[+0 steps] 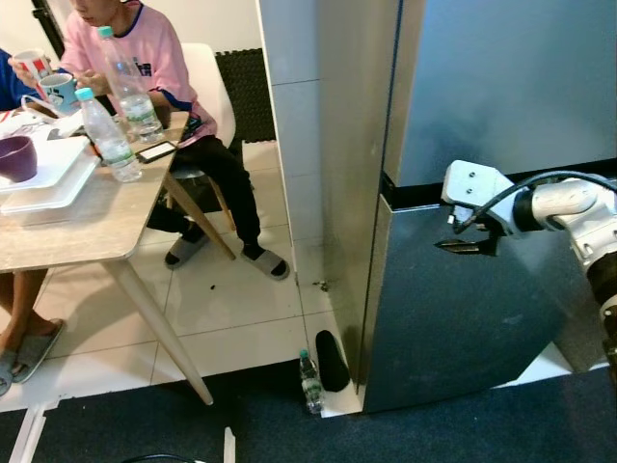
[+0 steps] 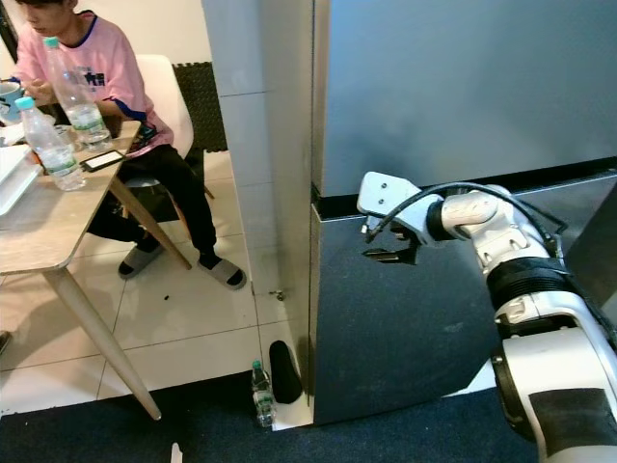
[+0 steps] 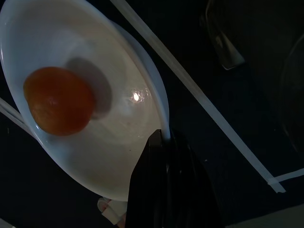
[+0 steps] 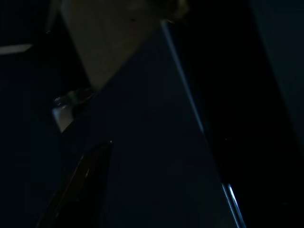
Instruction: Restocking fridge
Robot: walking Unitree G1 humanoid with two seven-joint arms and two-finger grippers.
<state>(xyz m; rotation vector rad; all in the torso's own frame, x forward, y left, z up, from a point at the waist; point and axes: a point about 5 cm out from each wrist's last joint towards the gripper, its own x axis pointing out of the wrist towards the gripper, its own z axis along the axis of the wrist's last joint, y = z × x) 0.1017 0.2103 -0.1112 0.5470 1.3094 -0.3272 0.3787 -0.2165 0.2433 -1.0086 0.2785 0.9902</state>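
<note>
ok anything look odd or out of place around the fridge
Yes: a water bottle stands on the floor at the fridge's lower left corner, beside a dark slipper-like object. Both lie near the lower door's edge, which looks shut.

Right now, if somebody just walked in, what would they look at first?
Probably the big grey fridge straight ahead, with the robot's right gripper held up against its lower door. In the left wrist view, the left gripper pinches the rim of a white plate carrying an orange fruit. Off to the left, a person in a pink shirt sits at a table with water bottles.
</note>
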